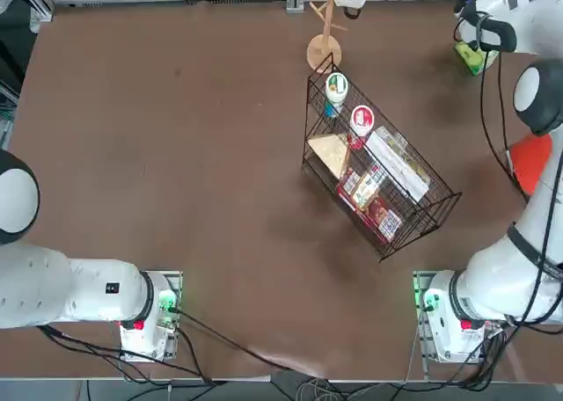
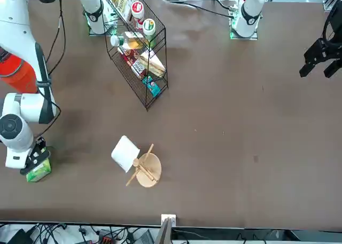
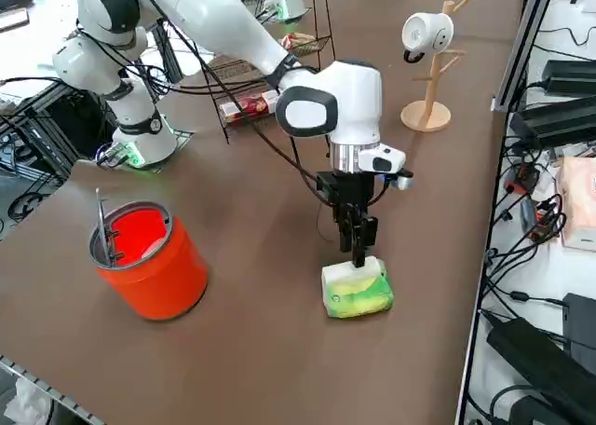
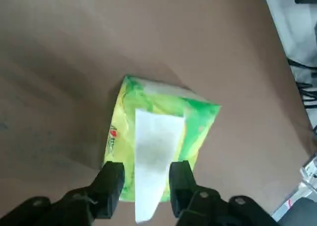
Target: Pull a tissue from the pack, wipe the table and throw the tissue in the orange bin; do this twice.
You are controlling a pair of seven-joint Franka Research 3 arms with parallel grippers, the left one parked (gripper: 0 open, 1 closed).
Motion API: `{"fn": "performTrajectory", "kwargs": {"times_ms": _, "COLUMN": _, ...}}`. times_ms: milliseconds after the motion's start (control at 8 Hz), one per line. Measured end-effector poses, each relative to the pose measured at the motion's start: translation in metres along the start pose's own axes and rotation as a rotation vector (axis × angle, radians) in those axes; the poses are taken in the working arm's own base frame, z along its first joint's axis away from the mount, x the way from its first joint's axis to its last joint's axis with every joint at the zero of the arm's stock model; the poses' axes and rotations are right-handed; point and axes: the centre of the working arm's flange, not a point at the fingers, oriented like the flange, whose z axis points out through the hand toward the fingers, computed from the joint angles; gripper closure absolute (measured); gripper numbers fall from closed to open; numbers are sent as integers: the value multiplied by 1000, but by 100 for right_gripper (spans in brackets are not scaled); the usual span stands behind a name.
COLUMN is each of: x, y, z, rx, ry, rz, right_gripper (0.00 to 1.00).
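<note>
The pack (image 3: 357, 290) lies flat on the table (image 1: 176, 155) near its far right corner, at about 2 o'clock from the table's centre in the top view, close to the right edge and not far from the far edge. The right gripper (image 4: 143, 189) hangs tilted over it, fingers parted with a gap between them, astride the near end of the white tissue strip (image 4: 154, 156) that sticks out of the pack's top; nothing is clamped yet. One orange bin (image 3: 149, 257) stands by the same right edge, nearer the robot than the pack and well apart from it, at roughly 3 o'clock from the centre, a thin grey rod leaning inside its rim. One black wire basket (image 1: 378, 177) full of groceries sits just right of centre, and one wooden mug tree (image 1: 324, 49) carrying a single white mug (image 3: 424, 34) stands at 12 o'clock by the far edge. The whole left half of the table is bare, open room
</note>
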Motion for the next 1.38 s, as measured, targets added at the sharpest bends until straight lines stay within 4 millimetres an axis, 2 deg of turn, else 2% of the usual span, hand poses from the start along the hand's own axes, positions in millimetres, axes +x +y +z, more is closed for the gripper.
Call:
{"fn": "performTrajectory", "kwargs": {"times_ms": 625, "x": -1, "y": -3, "z": 20, "rx": -38, "ry": -9, "rz": -44, "right_gripper": 42}}
{"fn": "performTrajectory", "kwargs": {"times_ms": 875, "x": -3, "y": -2, "z": 22, "rx": -36, "ry": -11, "rz": -41, "right_gripper": 48}}
{"fn": "performTrajectory", "kwargs": {"times_ms": 1125, "x": -5, "y": -1, "z": 22, "rx": -37, "ry": -11, "rz": -38, "right_gripper": 61}}
{"fn": "performTrajectory", "kwargs": {"times_ms": 1250, "x": -5, "y": 1, "z": 21, "rx": -41, "ry": -9, "rz": -36, "right_gripper": 77}}
{"fn": "performTrajectory", "kwargs": {"times_ms": 1375, "x": -5, "y": 3, "z": 20, "rx": -43, "ry": -8, "rz": -34, "right_gripper": 81}}
